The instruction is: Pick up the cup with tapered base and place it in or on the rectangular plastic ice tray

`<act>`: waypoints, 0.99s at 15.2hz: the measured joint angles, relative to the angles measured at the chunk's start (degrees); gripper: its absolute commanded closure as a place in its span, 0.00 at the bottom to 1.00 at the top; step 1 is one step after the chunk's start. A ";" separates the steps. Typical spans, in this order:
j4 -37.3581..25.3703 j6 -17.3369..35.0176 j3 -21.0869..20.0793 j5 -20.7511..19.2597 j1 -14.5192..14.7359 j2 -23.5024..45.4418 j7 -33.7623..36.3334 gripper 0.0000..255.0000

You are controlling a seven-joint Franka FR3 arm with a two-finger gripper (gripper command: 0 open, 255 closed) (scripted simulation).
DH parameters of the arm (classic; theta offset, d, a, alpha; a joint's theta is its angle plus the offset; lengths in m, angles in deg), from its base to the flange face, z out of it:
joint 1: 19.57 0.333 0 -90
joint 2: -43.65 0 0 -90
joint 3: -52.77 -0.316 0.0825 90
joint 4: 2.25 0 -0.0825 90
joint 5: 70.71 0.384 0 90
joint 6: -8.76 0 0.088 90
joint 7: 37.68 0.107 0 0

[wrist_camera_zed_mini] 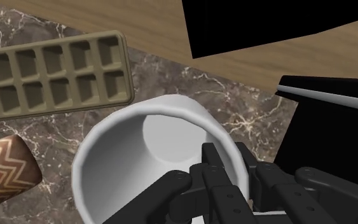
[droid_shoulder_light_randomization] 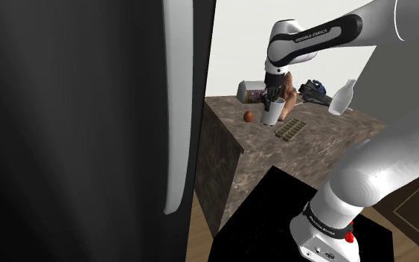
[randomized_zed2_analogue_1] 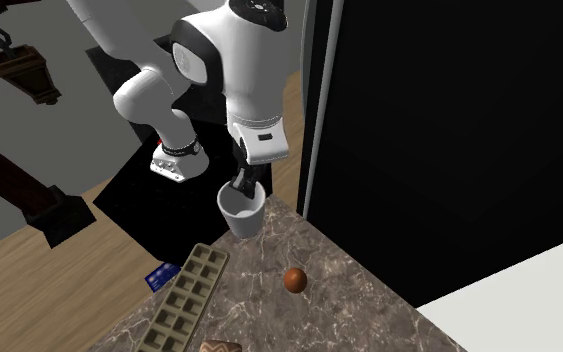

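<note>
Marbled brown counter [randomized_zed2_analogue_1: 359, 300] lies under the white cup [randomized_zed2_analogue_1: 240, 214], near its corner. My gripper [randomized_zed2_analogue_1: 241, 190] clasps the cup by the rim, one finger inside, one outside. An olive ice tray [randomized_zed2_analogue_1: 187, 300] lies near it, and a brown ball [randomized_zed2_analogue_1: 294, 280] sits on its other side.
</note>
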 measured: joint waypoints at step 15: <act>-10.11 -3.39 11.45 -2.00 -5.87 3.49 -17.74 1.00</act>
